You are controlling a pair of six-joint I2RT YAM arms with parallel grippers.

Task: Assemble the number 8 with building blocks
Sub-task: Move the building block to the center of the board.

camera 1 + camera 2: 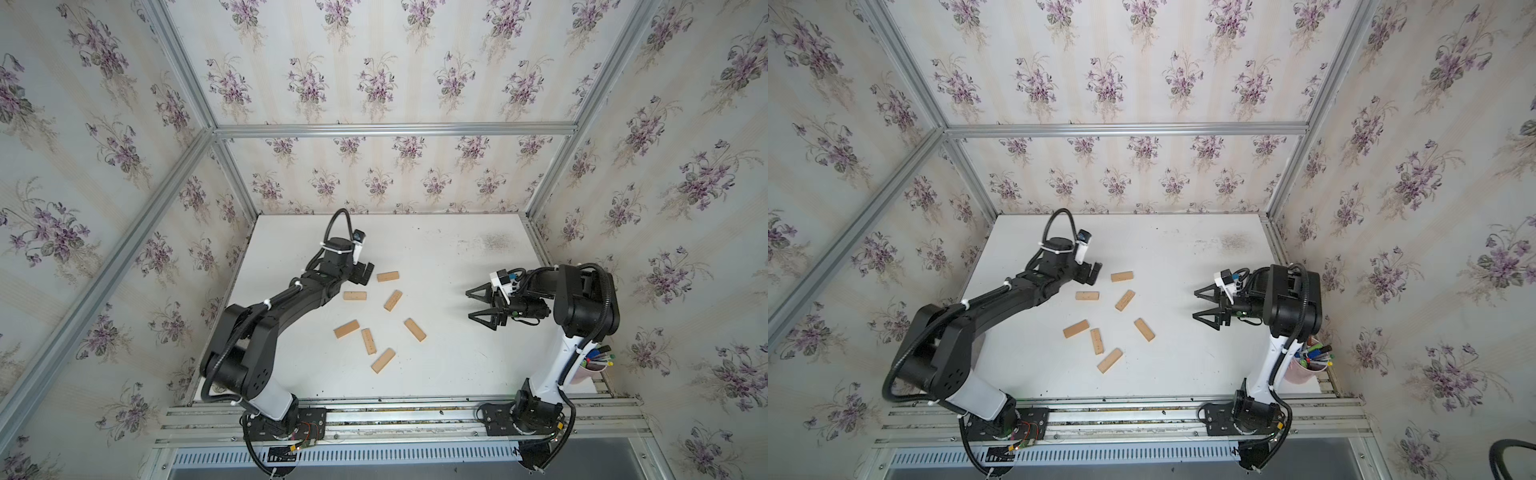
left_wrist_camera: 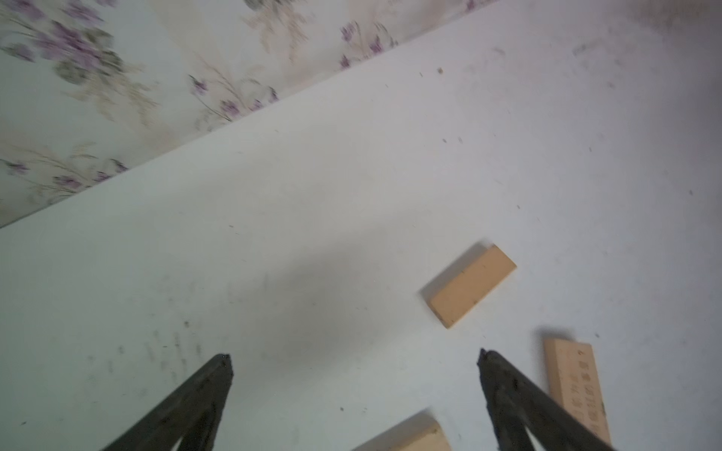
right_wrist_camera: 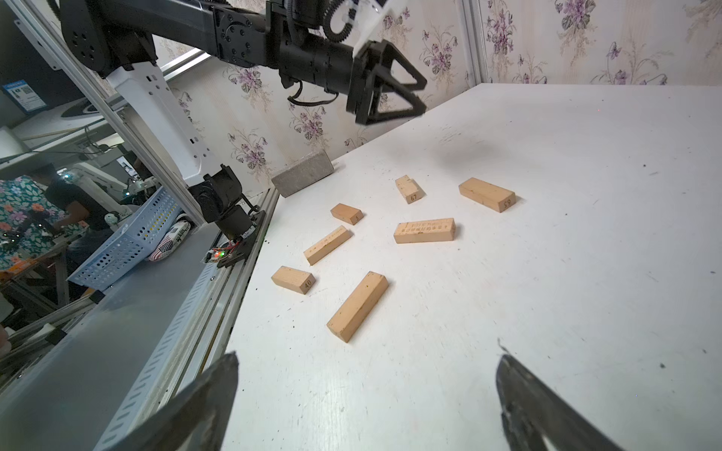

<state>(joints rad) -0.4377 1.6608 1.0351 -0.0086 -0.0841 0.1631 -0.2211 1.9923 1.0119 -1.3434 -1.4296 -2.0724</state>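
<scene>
Left end effector (image 2: 354,354) spread wide, empty, right end effector (image 3: 368,356) likewise

Bright, even light with soft shadows on the table (image 2: 351,195); the left wrist view's wallpaper (image 2: 97,78) is motion-blurred.

The blocks (image 1: 392,300) lie flat on the table (image 1: 449,249), scattered about its middle, each apart from the others. Three sit toward the back and four nearer the front. The left gripper (image 1: 362,272) hangs just left of the rearmost block (image 1: 388,276). The right gripper (image 1: 468,305) is well to the right of all the blocks. A pen cup (image 1: 590,365) stands at the table's right front corner, beside the right arm. In the right wrist view, a bar (image 3: 302,177) lies at the table's left edge by the wall.
</scene>
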